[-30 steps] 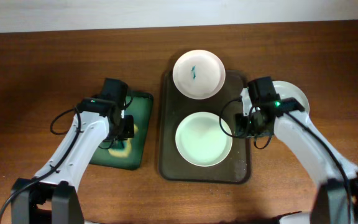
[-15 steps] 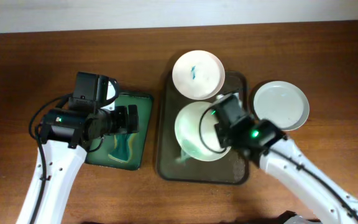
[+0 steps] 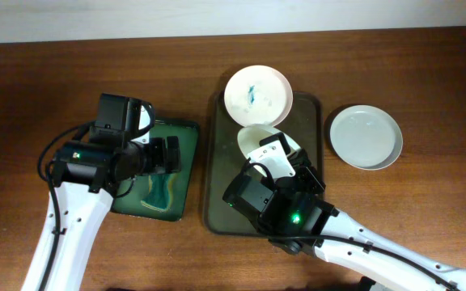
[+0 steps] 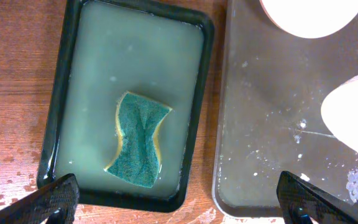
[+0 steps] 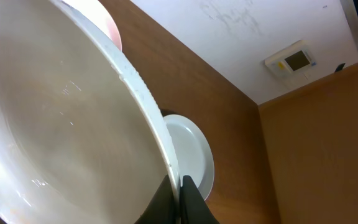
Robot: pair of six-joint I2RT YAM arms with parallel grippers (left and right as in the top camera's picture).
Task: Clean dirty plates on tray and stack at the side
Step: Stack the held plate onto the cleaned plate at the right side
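Note:
A white plate with a teal smear lies at the far end of the dark tray. My right gripper is shut on the rim of a second white plate, holding it tilted on edge above the tray; overhead only its far part shows under the arm. A third plate, with no smear, rests on the table to the right of the tray. My left gripper hangs wide open and holds nothing, above the green tray.
The green tray holds a teal sponge lying flat in it. My right arm crosses the near half of the dark tray. Bare wooden table surrounds both trays.
My right gripper closed on the near plate's rim, raised it on edge, and the arm swung over the tray. The left gripper rose from the green tray and opened, leaving the sponge.

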